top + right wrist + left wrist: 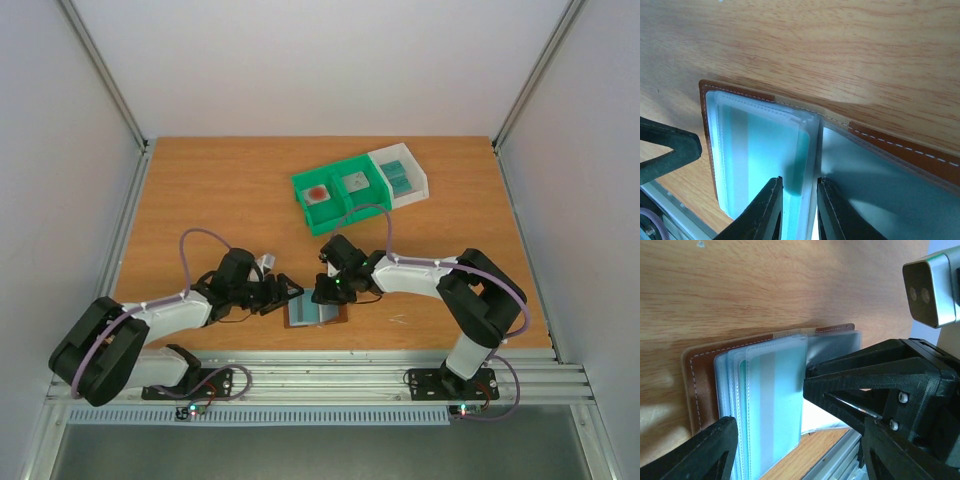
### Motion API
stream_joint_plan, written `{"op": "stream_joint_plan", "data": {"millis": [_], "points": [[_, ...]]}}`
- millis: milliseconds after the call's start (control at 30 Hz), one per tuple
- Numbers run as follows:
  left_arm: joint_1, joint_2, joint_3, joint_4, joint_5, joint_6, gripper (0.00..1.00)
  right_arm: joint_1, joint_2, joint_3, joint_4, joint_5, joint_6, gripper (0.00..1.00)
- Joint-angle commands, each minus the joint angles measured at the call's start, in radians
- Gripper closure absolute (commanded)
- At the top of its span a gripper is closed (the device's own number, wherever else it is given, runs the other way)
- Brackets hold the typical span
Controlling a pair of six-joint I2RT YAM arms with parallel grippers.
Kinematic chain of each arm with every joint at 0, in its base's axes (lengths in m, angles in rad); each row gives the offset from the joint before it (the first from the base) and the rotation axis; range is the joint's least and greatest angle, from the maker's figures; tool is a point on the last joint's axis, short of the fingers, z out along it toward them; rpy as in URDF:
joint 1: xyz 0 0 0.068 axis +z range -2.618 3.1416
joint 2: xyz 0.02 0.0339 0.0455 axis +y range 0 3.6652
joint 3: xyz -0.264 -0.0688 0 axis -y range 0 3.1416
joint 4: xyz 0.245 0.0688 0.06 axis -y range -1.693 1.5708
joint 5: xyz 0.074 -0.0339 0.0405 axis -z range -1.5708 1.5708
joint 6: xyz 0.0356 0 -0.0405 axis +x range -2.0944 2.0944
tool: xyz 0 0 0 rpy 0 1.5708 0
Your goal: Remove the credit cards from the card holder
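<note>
Holder (318,314) lies open on tabletop (220,190) — left pincer (285,294) wide at its edge, right pincer (799,200) narrow astride a teal card (760,150) — grip unconfirmed.

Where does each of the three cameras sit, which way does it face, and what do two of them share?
Top external: above and behind the arms, looking down at the table; both arms show, left gripper and right gripper tip to tip over the card holder.
Left wrist: low on the left arm, looking along the open holder; own finger lower left, right gripper opposite.
Right wrist: on the right arm, looking down into the holder; two fingers flank a clear sleeve.
Shared: both wrist views show the teal card.
</note>
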Motion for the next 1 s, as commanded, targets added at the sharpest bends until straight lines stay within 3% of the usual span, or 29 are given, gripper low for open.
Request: {"op": "stream_joint_plan", "data": {"millis": [0, 500, 967], "points": [[0.005, 0.012, -0.024, 0.125, 0.029, -0.035, 0.31, 0.008, 0.014, -0.018, 0.026, 0.014, 0.011, 0.8], [0.003, 0.037, -0.029, 0.185, 0.044, -0.062, 0.31, 0.008, 0.014, -0.067, 0.077, 0.028, 0.036, 0.95], [0.003, 0.061, -0.007, 0.205, 0.051, -0.063, 0.31, 0.008, 0.017, -0.08, 0.097, 0.018, 0.059, 0.97]]}}
